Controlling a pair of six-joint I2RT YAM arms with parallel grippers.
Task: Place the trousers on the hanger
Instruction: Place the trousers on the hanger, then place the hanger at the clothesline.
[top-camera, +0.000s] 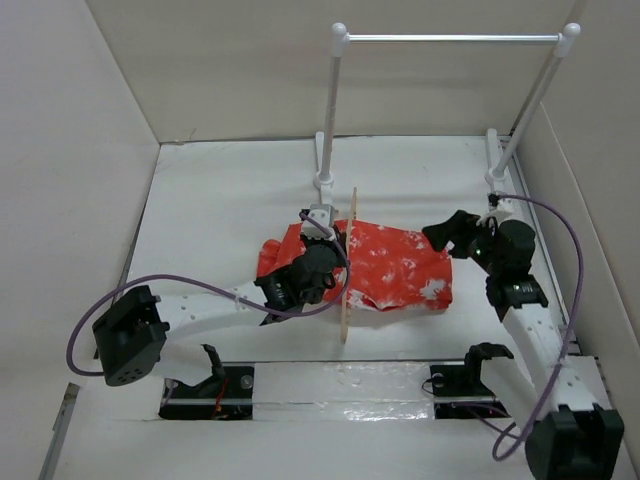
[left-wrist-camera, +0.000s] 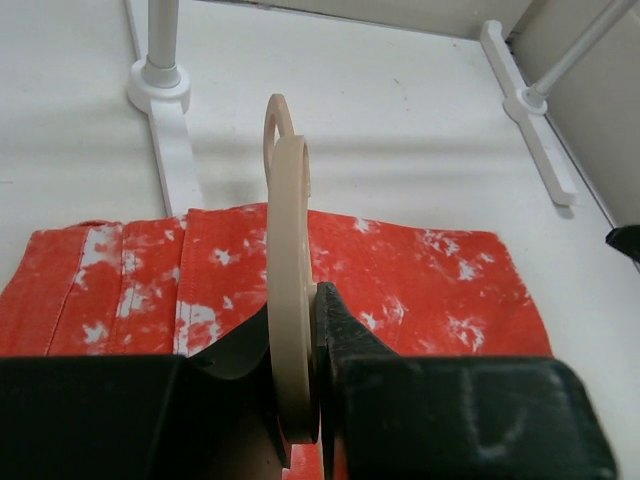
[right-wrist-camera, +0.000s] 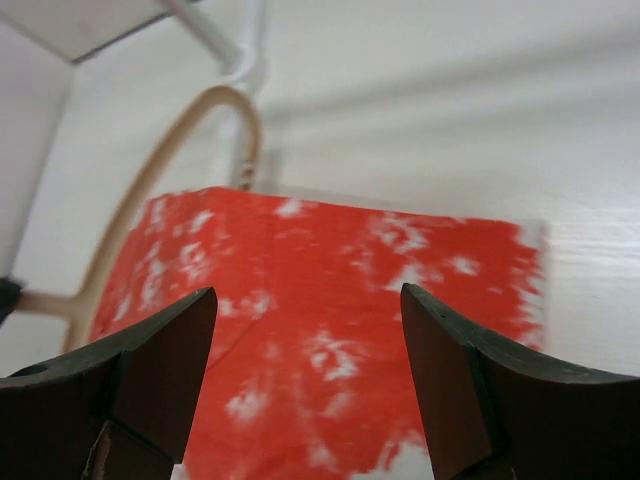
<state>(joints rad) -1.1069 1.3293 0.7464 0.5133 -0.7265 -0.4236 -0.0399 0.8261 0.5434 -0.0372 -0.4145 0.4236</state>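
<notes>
The red-orange trousers (top-camera: 395, 266) with white blotches lie folded flat on the white table, passing through the pale beige hanger (top-camera: 349, 262), which stands on edge across them. My left gripper (top-camera: 318, 268) is shut on the hanger (left-wrist-camera: 289, 300), holding it upright over the trousers (left-wrist-camera: 420, 280). My right gripper (top-camera: 440, 236) hovers open just past the right end of the cloth. In the right wrist view its fingers (right-wrist-camera: 170, 370) stand wide apart above the trousers (right-wrist-camera: 320, 330), holding nothing, with the hanger (right-wrist-camera: 150, 190) curving at the far left.
A white-posted rack (top-camera: 450, 40) with a metal bar stands at the back of the table; its feet (left-wrist-camera: 175, 140) lie just behind the trousers. White walls enclose the table on three sides. Purple cables loop from both arms.
</notes>
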